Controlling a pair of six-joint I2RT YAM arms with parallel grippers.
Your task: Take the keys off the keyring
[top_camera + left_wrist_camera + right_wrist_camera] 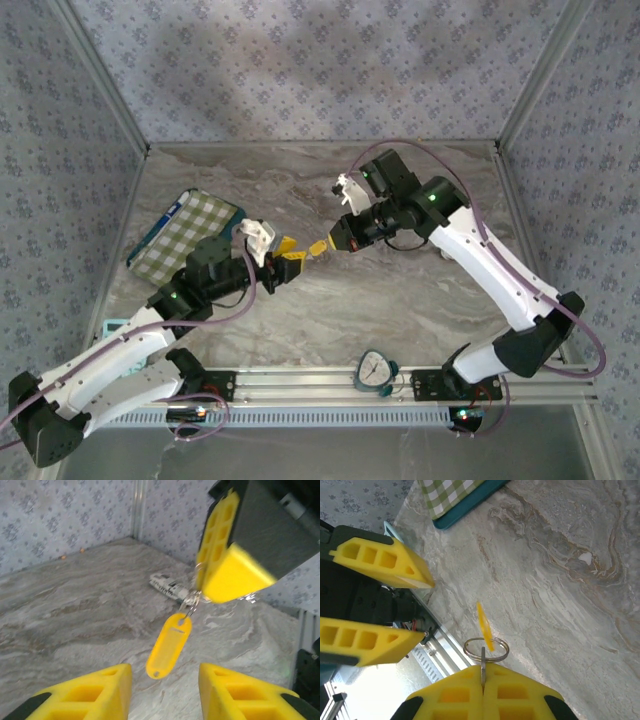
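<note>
My right gripper (334,243) (482,672) hangs above mid-table, shut on a thin metal piece of the keyring (486,650). A yellow oval key tag (170,645) (317,249) dangles from the ring (192,600); in the right wrist view the tag (484,622) is edge-on. I cannot make out a separate key blade. My left gripper (291,255) (165,690) is open and faces the right one, with the tag hanging just beyond and between its fingertips, untouched. The left fingers (380,562) are spread wide apart in the right wrist view.
A green-checked cloth on a teal tray (185,235) (455,495) lies at the left rear. A small pale object (167,585) lies on the marble table behind the tag. A round timer (375,370) sits on the near rail. Patterned walls enclose three sides.
</note>
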